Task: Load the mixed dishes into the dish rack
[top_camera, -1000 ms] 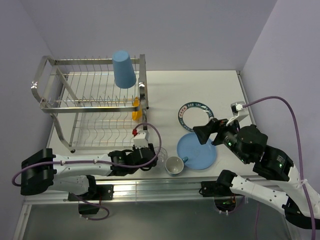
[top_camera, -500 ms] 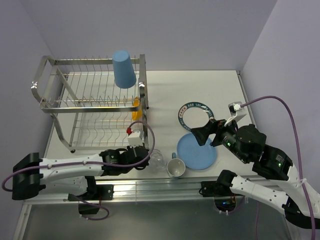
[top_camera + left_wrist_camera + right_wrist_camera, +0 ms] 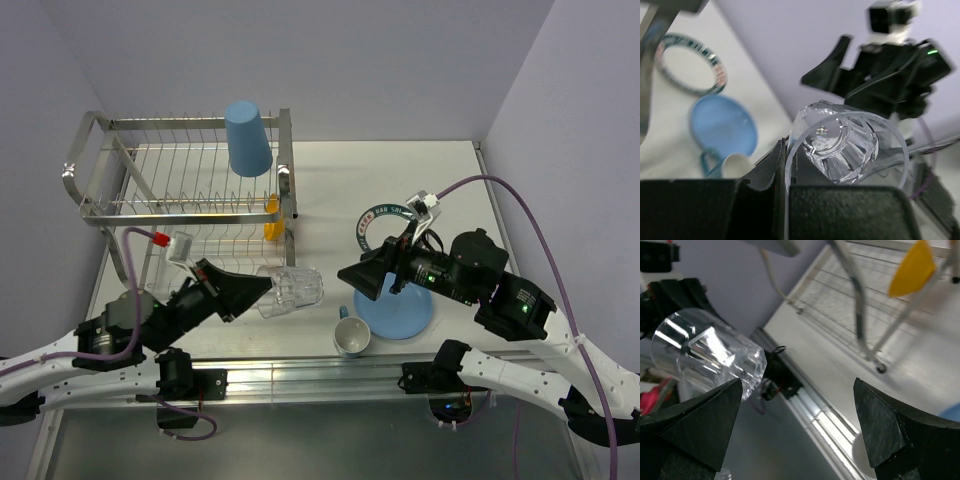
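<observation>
Slippage threatens the clear glass (image 3: 291, 289), pinched by its rim in the left jaws and lying sideways just off the near right corner of the dish rack (image 3: 170, 121), if swung fast or bumped by the spread, empty right jaws.

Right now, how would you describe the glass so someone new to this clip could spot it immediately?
Find the big chrome dish rack on the left of the table and go to its near right corner. There the left gripper holds the clear glass sideways off the table, beside the white mug with the blue handle. It is the only see-through dish, with faceted walls.
</observation>
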`<action>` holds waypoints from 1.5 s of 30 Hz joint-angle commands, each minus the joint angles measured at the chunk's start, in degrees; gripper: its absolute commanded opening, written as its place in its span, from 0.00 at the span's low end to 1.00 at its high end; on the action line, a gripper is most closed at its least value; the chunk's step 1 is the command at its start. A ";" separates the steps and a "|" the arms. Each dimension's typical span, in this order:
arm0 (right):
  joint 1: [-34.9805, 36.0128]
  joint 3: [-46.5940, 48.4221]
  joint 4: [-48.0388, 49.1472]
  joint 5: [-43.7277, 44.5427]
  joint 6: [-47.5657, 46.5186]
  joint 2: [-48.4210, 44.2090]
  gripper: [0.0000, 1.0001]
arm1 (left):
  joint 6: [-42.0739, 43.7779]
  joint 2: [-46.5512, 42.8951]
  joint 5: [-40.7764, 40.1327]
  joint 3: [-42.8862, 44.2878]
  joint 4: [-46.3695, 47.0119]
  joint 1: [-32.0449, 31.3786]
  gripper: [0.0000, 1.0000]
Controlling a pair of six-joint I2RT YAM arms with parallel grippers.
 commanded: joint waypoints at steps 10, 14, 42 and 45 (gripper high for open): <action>-0.17 1.30 38.47 -31.89 14.50 5.06 1.00 | 11.89 0.03 9.17 4.96 21.00 -0.35 0.00; -0.17 3.23 39.04 -32.96 15.75 6.64 1.00 | 13.12 1.00 10.40 6.11 23.89 -0.35 0.00; 2.20 5.52 59.87 -38.50 27.96 16.22 0.55 | 16.02 4.69 10.84 9.89 30.14 -0.35 0.00; 2.64 7.01 58.91 -37.80 27.35 17.18 0.00 | 16.11 5.31 10.67 10.07 29.88 -0.35 0.00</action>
